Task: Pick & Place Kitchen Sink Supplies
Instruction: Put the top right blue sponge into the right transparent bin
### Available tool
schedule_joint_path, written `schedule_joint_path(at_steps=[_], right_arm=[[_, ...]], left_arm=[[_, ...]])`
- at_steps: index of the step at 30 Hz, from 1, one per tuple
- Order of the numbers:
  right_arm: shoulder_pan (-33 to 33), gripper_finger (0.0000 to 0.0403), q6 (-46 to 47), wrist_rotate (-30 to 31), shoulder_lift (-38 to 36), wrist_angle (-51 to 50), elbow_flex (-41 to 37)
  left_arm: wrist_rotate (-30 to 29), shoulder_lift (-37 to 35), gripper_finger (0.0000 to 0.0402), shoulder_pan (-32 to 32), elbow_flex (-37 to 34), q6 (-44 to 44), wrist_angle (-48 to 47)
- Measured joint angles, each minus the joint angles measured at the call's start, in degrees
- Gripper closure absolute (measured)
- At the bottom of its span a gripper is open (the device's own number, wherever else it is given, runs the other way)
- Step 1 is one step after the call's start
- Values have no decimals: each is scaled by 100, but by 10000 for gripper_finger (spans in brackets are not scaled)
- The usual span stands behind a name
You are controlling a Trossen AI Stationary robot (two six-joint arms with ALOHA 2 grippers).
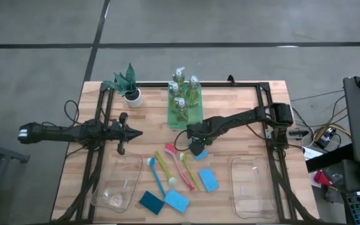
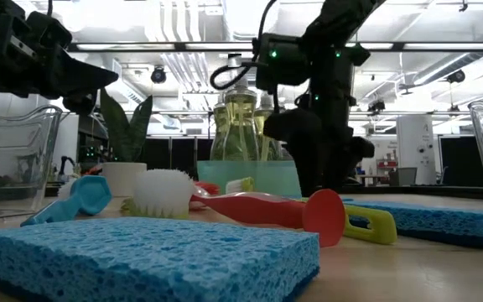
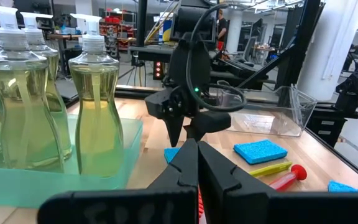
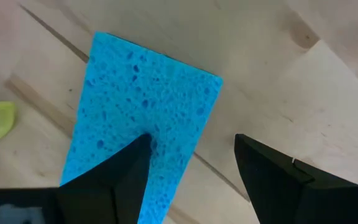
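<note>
My right gripper [image 1: 197, 147] points down, open, just above a small blue sponge [image 4: 143, 112] at mid-table. In the right wrist view one finger [image 4: 120, 171] stands over the sponge and the other [image 4: 272, 177] over bare wood; I see no touch. My left gripper [image 1: 134, 132] waits shut and level at the left. Four clear soap bottles [image 1: 183, 94] stand in a green tray [image 1: 174, 119]. Brushes [image 1: 167, 164] and more sponges [image 1: 209, 180] [image 1: 177, 201] [image 1: 150, 202] lie flat toward the near edge.
A spiky plant in a white pot [image 1: 129, 87] stands at the far left. Two clear bins [image 1: 119, 182] [image 1: 252, 186] sit near the front edge, left and right. The arms' black frames [image 1: 269, 134] run along both sides of the table.
</note>
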Motion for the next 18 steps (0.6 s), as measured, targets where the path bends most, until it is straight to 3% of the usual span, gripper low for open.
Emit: schedule_joint_path(at_steps=[7, 18], right_arm=[[0, 213, -251, 1, 156, 115, 18], [0, 384, -613, -1, -102, 136, -7]], left_arm=[[-1, 0, 401, 0, 0, 0, 1], [0, 2, 401, -4, 0, 0, 0]])
